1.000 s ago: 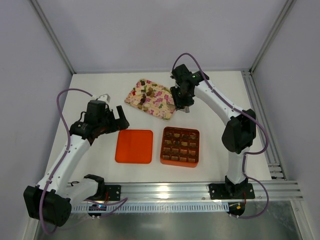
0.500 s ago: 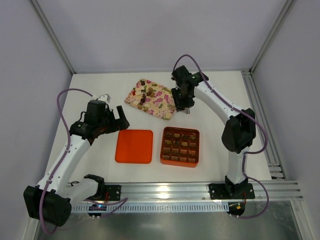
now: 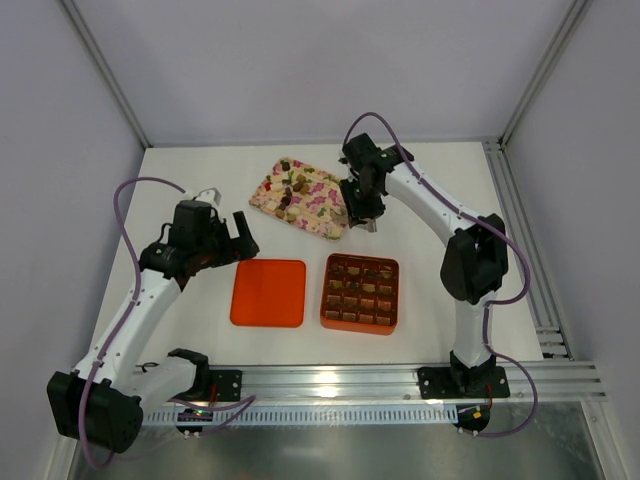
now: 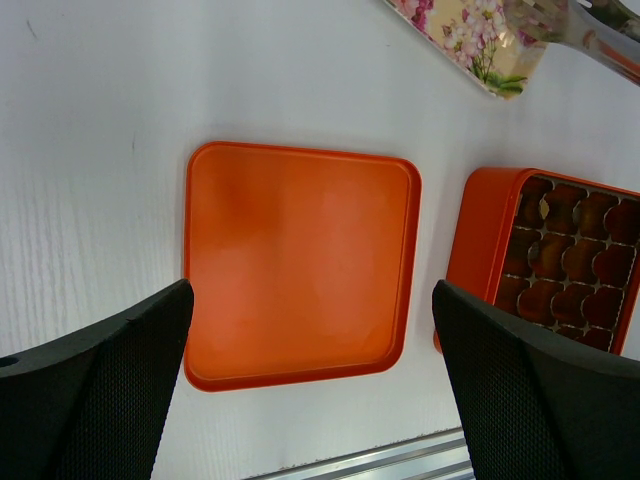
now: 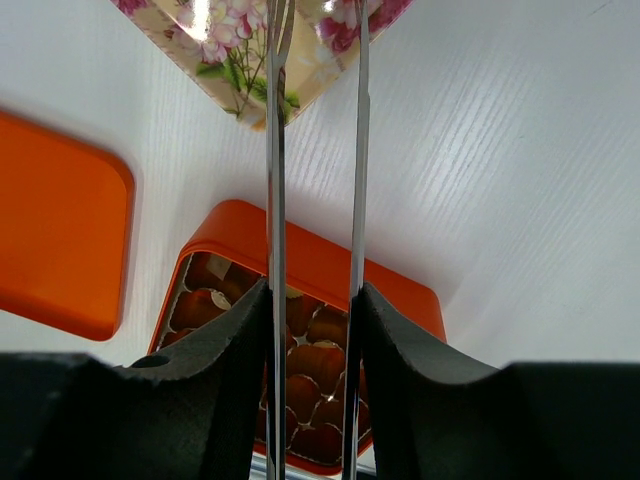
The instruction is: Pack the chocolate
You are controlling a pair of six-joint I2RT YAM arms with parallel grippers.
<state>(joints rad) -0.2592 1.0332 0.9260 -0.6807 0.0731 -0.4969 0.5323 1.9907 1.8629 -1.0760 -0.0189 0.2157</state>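
Observation:
The chocolate lumps lie on the pink floral tray at the back. More brown chocolate fills cells of the orange box, which also shows in the left wrist view. My right gripper hovers at the tray's right corner, shut on metal tongs. The two blades stand apart, and their tips are out of view. My left gripper is open and empty above the orange lid.
The orange lid lies flat, left of the box. The tray's corner is just beyond the tongs. A metal rail runs along the near edge, with frame posts at the back corners.
My right gripper with the tongs has moved slightly down, at the tray's corner. The left arm has not moved.

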